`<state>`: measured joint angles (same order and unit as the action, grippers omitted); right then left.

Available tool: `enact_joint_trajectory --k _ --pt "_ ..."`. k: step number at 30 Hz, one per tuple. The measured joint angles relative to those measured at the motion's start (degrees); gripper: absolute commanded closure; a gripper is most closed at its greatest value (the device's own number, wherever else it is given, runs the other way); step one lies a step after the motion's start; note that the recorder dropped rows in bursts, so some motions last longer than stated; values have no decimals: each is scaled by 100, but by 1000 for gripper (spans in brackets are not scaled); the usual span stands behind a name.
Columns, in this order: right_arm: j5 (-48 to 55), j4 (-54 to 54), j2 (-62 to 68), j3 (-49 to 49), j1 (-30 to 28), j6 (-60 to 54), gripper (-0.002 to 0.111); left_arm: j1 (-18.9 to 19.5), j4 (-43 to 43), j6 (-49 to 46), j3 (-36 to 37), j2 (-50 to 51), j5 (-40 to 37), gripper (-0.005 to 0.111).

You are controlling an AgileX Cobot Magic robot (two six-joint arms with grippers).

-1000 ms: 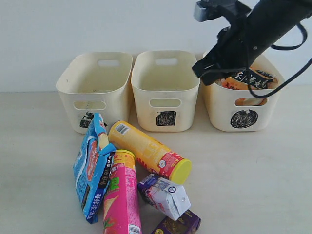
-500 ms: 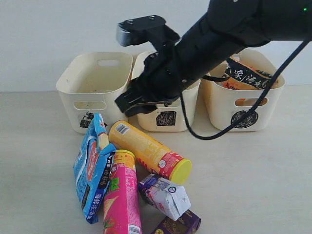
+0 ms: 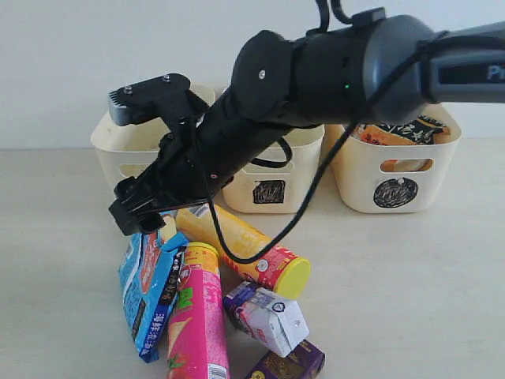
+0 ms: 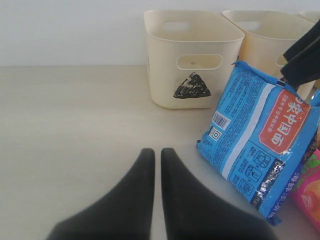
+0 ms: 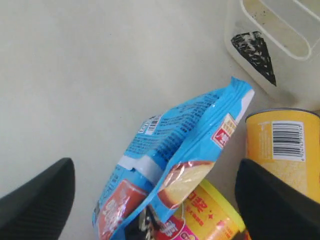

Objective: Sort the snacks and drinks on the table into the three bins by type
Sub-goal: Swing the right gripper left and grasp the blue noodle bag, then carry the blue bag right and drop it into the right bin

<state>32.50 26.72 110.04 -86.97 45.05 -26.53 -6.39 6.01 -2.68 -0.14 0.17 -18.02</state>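
Observation:
My right gripper (image 3: 140,216) reaches across the table and hangs open just above the blue foil bag (image 3: 148,278), whose upper end lies between the spread fingers (image 5: 156,169). The blue bag (image 5: 172,145) leans on the pink tube (image 3: 197,320) and the yellow tube (image 3: 245,249). A white-and-purple carton (image 3: 270,317) and a dark purple carton (image 3: 289,365) lie in front. The orange bag (image 3: 404,130) sits in the circle bin (image 3: 394,189). My left gripper (image 4: 157,152) is shut and empty, well above the table, left of the blue bag (image 4: 260,142).
The triangle bin (image 3: 150,146) and the square bin (image 3: 268,178) stand behind the pile, with the right arm passing in front of both. Bare table (image 3: 410,292) lies to the right of the pile and to its left (image 4: 75,115).
My right arm has swung from over the circle bin leftward and down, past the square bin, to just above the blue bag. The snacks and cartons have not moved.

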Motion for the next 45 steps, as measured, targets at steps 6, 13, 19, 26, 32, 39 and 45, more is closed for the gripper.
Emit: enact_joint_trajectory --k 6,13,19,26,32,39,45 --pt "547 -1301 598 -702 76 1091 30 0 0 0 0 0 0 103" --pt "677 -1569 1133 -1042 357 1338 30 0 0 0 0 0 0 103" --pt "688 -1622 1248 -1062 496 1377 34 0 0 0 0 0 0 103" --pt "677 -1722 1466 -1114 577 1400 42 0 0 0 0 0 0 103" --pt "555 -1831 1567 -1162 579 1427 74 0 0 0 0 0 0 103" --pt "541 -1946 1577 -1343 616 1438 107 0 0 0 0 0 0 103" --pt "505 -1806 1497 -1539 616 1498 108 0 0 0 0 0 0 103"
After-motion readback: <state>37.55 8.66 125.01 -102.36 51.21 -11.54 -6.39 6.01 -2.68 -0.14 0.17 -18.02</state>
